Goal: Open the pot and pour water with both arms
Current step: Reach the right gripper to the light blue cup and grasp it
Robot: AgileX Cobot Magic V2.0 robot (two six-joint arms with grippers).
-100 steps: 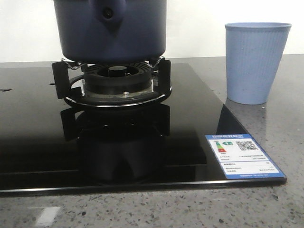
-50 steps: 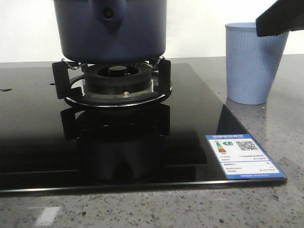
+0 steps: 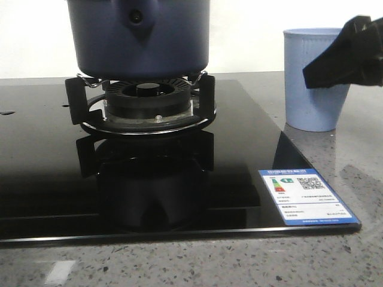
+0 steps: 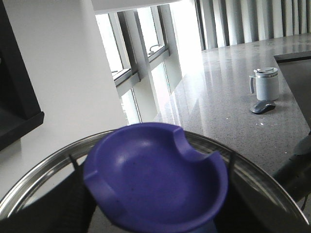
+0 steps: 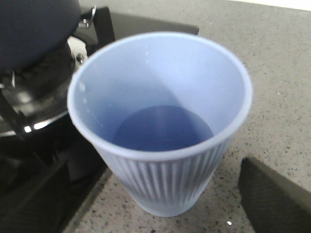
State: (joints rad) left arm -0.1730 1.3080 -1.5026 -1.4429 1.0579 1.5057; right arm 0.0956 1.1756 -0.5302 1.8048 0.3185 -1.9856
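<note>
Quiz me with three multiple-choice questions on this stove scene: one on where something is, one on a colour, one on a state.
1. Where does the pot sit?
A. On the burner
B. On the counter
C. Inside the cup

2. What colour is the cup?
A. Red
B. Pale blue
C. Black

3. How is the cup in the right wrist view?
A. Tipped over
B. Upright, with liquid in the bottom
C. Upside down

Answers:
1. A, the front view shows the pot resting on the burner's supports.
2. B, its ribbed wall is pale blue in both views.
3. B, the cup stands open side up and a darker pool lies at its bottom.
</note>
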